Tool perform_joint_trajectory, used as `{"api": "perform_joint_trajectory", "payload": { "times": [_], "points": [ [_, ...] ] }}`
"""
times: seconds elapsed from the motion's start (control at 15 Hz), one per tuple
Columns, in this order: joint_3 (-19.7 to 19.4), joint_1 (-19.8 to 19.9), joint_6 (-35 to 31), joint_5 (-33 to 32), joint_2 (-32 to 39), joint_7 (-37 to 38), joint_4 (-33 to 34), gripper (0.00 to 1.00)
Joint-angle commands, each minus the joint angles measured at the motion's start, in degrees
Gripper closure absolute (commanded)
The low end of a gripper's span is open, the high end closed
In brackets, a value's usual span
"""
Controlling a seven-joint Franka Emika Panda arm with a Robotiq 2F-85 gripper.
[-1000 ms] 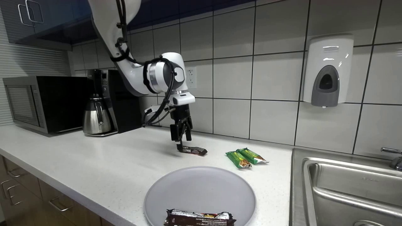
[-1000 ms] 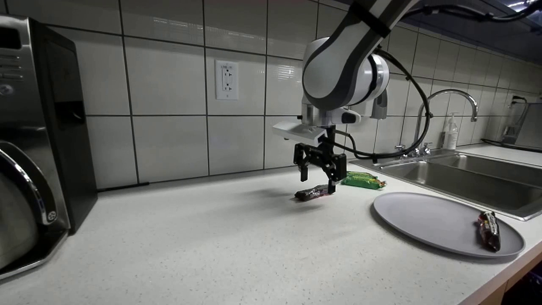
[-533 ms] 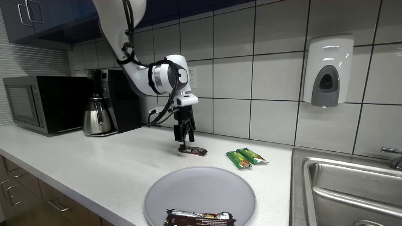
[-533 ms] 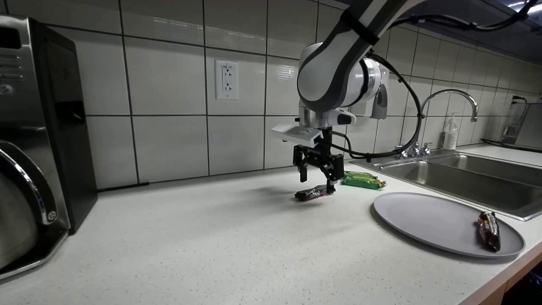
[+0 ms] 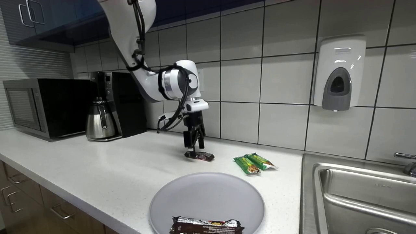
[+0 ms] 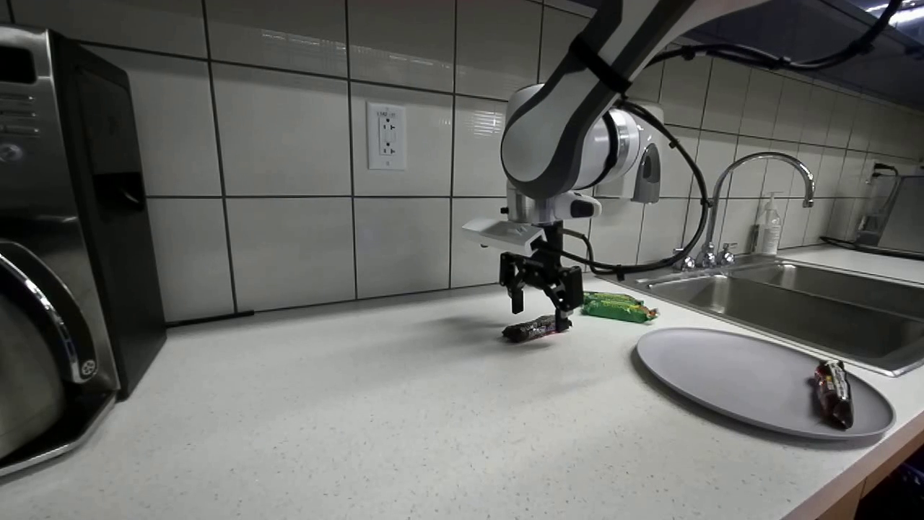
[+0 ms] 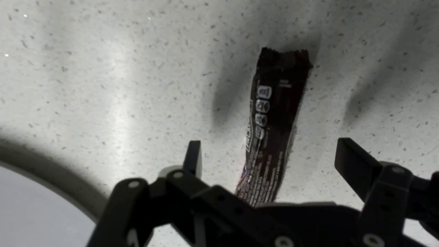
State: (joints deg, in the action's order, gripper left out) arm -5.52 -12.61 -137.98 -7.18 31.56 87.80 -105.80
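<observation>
The wrist view is showing the gripper (image 7: 269, 149) hanging over a brown candy bar (image 7: 274, 120). Its two fingers (image 7: 194, 156) are standing wide apart, one on each side of the bar. Bits of white counter (image 7: 154, 85) are showing in both gaps, so nothing is being pinched. The bar is lying flat on the counter, and a gray plate (image 7: 34, 209) is peeking in at the corner. Getting to the bar is looking done to me, but squeezing it and picking it up are not happening yet.

In an exterior view, a second brown bar (image 5: 208, 227) is lying on the plate. So one brown bar is resting there, and one is not. Two green packs (image 5: 246, 164) are lying close together on the counter, between the gripper and the sink (image 5: 307, 188).

In an exterior view, the white arm (image 6: 538, 155) is reaching down from above, and a shiny tap (image 6: 765, 155) is standing by the sink. One finger is partly hiding an end of the bar. The bar is resting on the counter, not being lifted, and the plate is sitting apart from it.
</observation>
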Motion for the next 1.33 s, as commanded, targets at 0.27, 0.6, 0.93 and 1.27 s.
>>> {"api": "perform_joint_trajectory", "payload": {
  "times": [0.27,0.6,0.93,1.27],
  "points": [
    [-0.3,0.1,3.0,0.1,2.4,0.0,4.2,0.42],
    [-0.4,0.0,3.6,0.1,3.0,0.0,5.1,0.82],
    [-0.8,-0.2,3.6,-0.5,1.8,0.1,4.7,0.96],
    [-0.8,-0.4,3.3,-0.9,-1.1,-0.2,2.2,0.96]
  ]
}}
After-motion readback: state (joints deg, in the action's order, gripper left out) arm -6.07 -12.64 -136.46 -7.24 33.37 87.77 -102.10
